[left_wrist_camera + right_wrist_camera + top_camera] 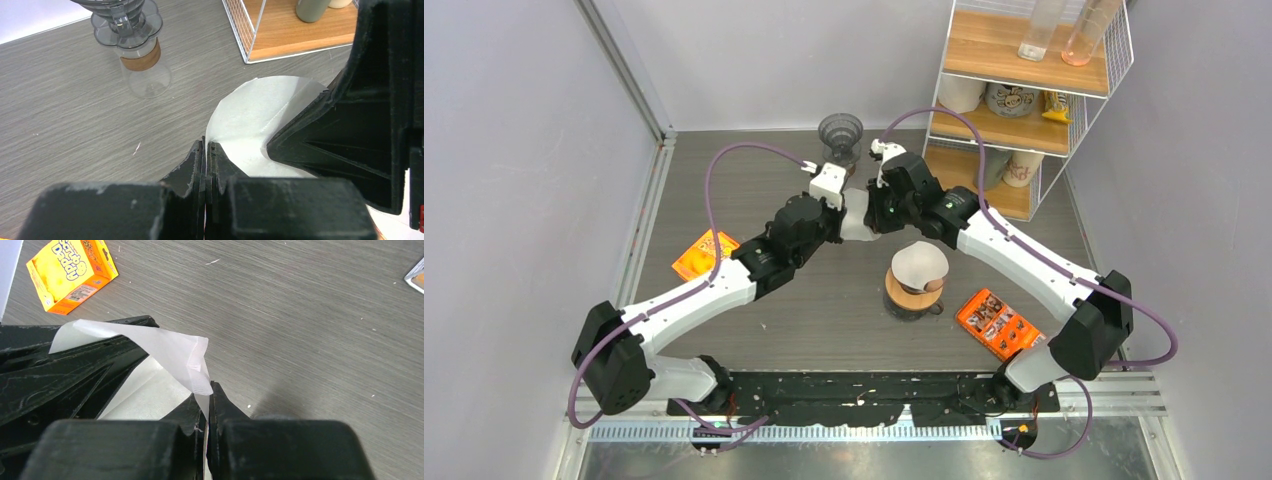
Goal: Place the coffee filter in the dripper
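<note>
orange box point(705, 255): lies flat on the table point(824, 310), out beyond my left forearm, well apart from everything else.
left pincer point(205, 149): clamped tight on one edge of the paper, no gap between the tips.
coffee filter point(856, 224): white, pinched between both my pincers near the middle of the table; in the right wrist view one flap curls over.
dripper point(840, 130): grey, seated on a clear carafe point(145, 75) with a wooden collar, just beyond my pincers; the filter I hold is not in it.
right pincer point(209, 402): closed on the filter's opposite edge.
second carafe point(914, 290): nearer my bases, a white paper cone on top.
orange packet point(999, 323): flat beside my right forearm.
shelf point(1024, 75): far right, holding cups and jars.
</note>
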Available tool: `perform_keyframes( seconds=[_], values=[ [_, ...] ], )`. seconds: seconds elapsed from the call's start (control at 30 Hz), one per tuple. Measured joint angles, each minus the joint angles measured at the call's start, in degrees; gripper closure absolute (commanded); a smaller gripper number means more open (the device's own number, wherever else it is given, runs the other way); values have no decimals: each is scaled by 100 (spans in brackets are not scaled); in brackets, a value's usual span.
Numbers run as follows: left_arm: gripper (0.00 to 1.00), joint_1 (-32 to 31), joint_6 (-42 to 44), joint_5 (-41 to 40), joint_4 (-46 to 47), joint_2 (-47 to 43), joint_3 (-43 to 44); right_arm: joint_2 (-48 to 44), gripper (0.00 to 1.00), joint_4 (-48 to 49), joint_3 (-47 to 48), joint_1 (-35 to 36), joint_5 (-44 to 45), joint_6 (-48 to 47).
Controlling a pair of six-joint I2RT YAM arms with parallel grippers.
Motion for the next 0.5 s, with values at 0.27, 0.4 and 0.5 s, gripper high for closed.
perform_keyframes(
  seconds=[0.27,0.4,0.5],
  values=[
    [91,-2,-195,20,-96,-4,0,0,92,-42,13,7,-87,-564],
    [73,2,-247,170,-151,-68,0,-2,94,-81,13,7,-188,-708],
    [62,2,-229,332,-205,-210,0,-2,95,-138,13,7,-369,-846]
  ],
)
